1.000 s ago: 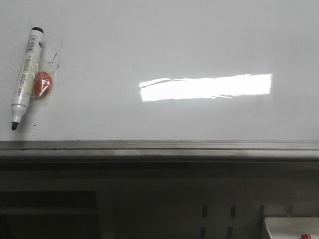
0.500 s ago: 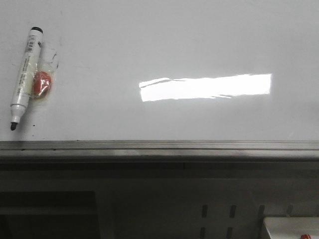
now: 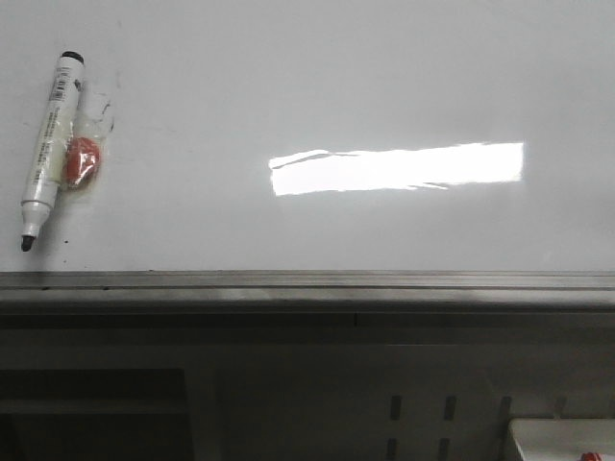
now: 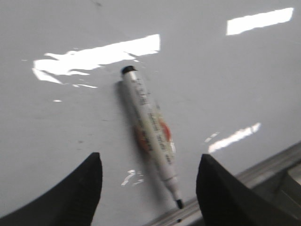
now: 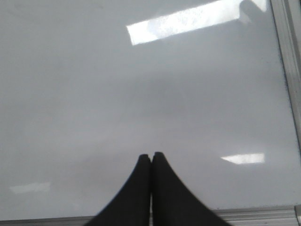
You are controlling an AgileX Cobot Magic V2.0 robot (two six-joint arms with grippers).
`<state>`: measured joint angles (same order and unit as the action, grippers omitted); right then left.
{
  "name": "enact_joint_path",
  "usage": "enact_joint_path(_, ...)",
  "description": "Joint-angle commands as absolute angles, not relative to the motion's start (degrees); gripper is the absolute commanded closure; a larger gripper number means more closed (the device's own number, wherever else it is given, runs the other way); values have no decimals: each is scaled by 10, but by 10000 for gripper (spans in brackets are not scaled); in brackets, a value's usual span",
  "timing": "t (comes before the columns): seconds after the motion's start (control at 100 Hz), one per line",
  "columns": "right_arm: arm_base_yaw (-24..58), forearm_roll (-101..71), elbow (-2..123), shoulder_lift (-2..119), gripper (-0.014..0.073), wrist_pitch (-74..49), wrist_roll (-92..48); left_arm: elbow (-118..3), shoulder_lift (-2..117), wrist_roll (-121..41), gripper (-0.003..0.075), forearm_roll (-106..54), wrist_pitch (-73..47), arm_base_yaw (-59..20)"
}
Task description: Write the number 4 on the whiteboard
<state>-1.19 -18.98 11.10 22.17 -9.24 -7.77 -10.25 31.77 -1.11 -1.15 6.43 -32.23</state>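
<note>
- The whiteboard (image 3: 384,77) is big, white and shiny. It fills most of the front view, with a grey metal rail (image 3: 307,283) along its near edge.
- A bright strip of light (image 3: 396,168) shines on the middle of the board.
- No number 4 shows on the board in any view. Only a few tiny dark specks sit close to the pen.
- A white marker pen (image 3: 47,146) lies on the board at the far left of the front view. Its cap is off and its black tip (image 3: 27,244) points toward the rail.
- A small orange thing in clear wrap (image 3: 81,163) lies touching the pen, on its right side.
- The left gripper (image 4: 148,186) is wide open and holds nothing. Its two dark fingers (image 4: 75,197) show in the left wrist view.
- The pen (image 4: 150,132) lies in the gap between those fingers. The fingers are apart from it and do not touch it. I cannot tell how high they are above the board.
- The right gripper (image 5: 151,157) is closed all the way, with its fingertips pressed together and nothing between them.
- The right gripper is over a bare part of the board, with the rail near it. The pen does not show in its view.
</note>
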Motion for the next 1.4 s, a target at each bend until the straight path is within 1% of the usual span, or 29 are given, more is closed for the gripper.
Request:
enact_joint_path(0.0, -15, -182, 135, 231, 659, -59, -87, -122, 368, -7, 307, -36, 149, -362)
enact_joint_path(0.1, -15, -182, 135, 231, 659, -59, -87, -128, 434, -7, 309, -65, 181, -388)
enact_joint_path(0.22, -15, -182, 135, 231, 659, -59, -87, -145, 503, -7, 309, -69, 219, -388)
enact_joint_path(0.26, -15, -182, 135, 231, 659, -59, -87, -153, 521, -7, 309, -92, 223, -388)
enact_joint_path(0.34, -15, -182, 135, 231, 659, -59, -87, -163, 549, -7, 309, -138, 222, -385)
enact_joint_path(0.62, -15, -182, 135, 231, 659, -59, -87, -179, 621, 32, 318, -148, 219, -385)
enact_joint_path(0.65, -14, -182, 135, 231, 659, -59, -87, -179, 625, 35, 337, -160, 217, -385)
enact_joint_path(0.69, -14, -182, 135, 231, 659, -59, -87, -180, 628, 39, 398, -177, 215, -385)
enact_joint_path(0.71, -14, -182, 135, 231, 659, -59, -87, -180, 629, 39, 461, -185, 215, -385)
enact_joint_path(0.72, -14, -182, 135, 231, 659, -59, -87, -180, 629, 39, 479, -186, 214, -385)
enact_joint_path(0.73, -14, -182, 135, 231, 659, -61, -87, -180, 629, 39, 519, -188, 212, -385)
enact_joint_path(0.76, -13, -182, 135, 231, 659, -64, -87, -180, 629, 39, 583, -188, 211, -385)
enact_joint_path(0.78, -13, -182, 136, 231, 659, -67, -87, -180, 629, 39, 674, -186, 210, -385)
enact_joint_path(0.79, -13, -182, 136, 231, 659, -69, -87, -180, 629, 39, 697, -185, 210, -385)
enact_joint_path(0.8, -12, -182, 137, 231, 659, -74, -87, -180, 629, 39, 741, -185, 210, -385)
enact_joint_path(0.91, 6, -182, 159, 231, 659, -120, -88, -180, 629, 37, 741, -157, 210, -385)
enact_joint_path(1.05, 74, -188, 207, 235, 659, -190, -138, -180, 622, 37, 741, -79, 210, -385)
enact_joint_path(1.19, 173, -192, 276, 267, 659, -232, -162, -180, 590, 37, 741, 99, 233, -385)
enact_joint_path(1.35, 310, -192, 350, 349, 652, -240, -162, -180, 563, 37, 741, 284, 319, -385)
enact_joint_path(1.39, 348, -192, 363, 370, 627, -234, -162, -180, 563, 37, 741, 325, 340, -385)
